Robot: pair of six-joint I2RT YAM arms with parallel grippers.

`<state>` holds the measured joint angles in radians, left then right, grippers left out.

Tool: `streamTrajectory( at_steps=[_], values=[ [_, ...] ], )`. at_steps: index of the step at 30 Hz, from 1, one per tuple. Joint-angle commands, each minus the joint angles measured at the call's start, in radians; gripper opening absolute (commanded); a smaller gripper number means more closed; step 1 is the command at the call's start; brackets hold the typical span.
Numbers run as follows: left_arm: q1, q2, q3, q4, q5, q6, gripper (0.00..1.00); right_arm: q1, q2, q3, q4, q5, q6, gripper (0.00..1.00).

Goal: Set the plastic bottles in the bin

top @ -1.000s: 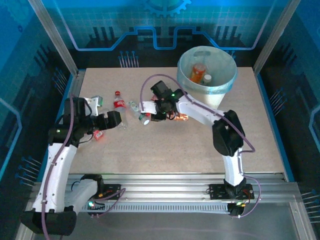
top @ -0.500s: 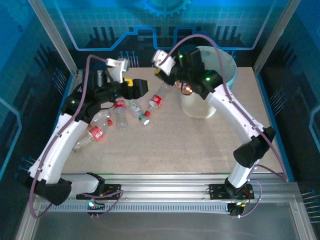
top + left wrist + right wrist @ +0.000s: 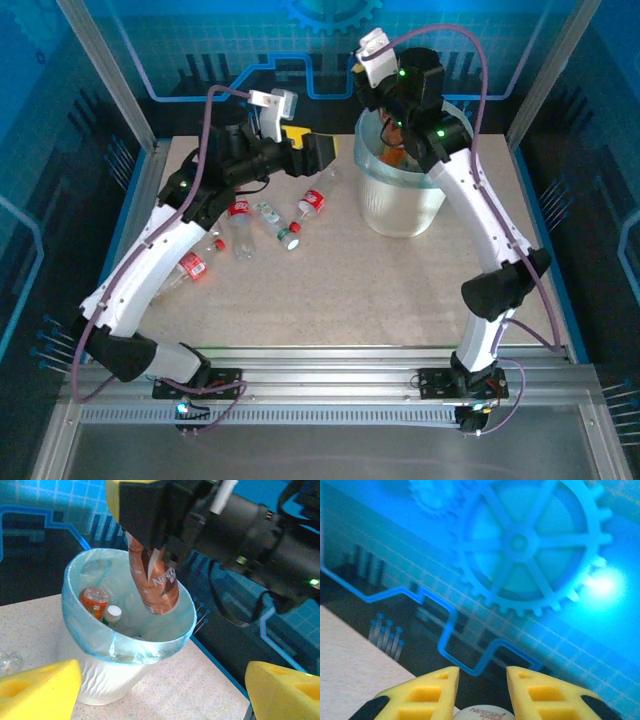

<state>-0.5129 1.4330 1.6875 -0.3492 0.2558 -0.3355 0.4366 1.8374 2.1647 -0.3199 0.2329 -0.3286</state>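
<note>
Right gripper [image 3: 148,540] is clamping a brown Nescafe bottle [image 3: 159,587], suspending it over the bin [image 3: 125,647], clear of its rim. Left gripper [image 3: 310,152] is hovering nearby above the table [image 3: 350,290], jaws wide apart, empty.

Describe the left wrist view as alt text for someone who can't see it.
The right gripper holds a brown bottle over the bin, which is lined with a pale blue bag. An orange bottle and a white-capped bottle sit inside; the left gripper shows yellow fingers apart at the bottom corners.
</note>
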Motion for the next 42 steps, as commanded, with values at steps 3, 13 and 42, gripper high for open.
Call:
streamTrajectory(
  at_steps=[3, 13, 42],
  values=[
    [-0.032, 0.041, 0.033, 0.043, -0.013, -0.029, 0.86, -0.025, 0.087, 0.013, 0.052, 0.174, 0.015, 0.24],
    [-0.051, 0.048, 0.020, 0.026, -0.039, -0.037, 0.87, -0.053, 0.052, -0.105, 0.096, 0.250, 0.076, 0.49],
    [-0.053, -0.078, -0.128, -0.103, -0.248, -0.034, 0.89, -0.145, 0.357, 0.202, -0.497, 0.007, 0.353, 0.38]
  ],
)
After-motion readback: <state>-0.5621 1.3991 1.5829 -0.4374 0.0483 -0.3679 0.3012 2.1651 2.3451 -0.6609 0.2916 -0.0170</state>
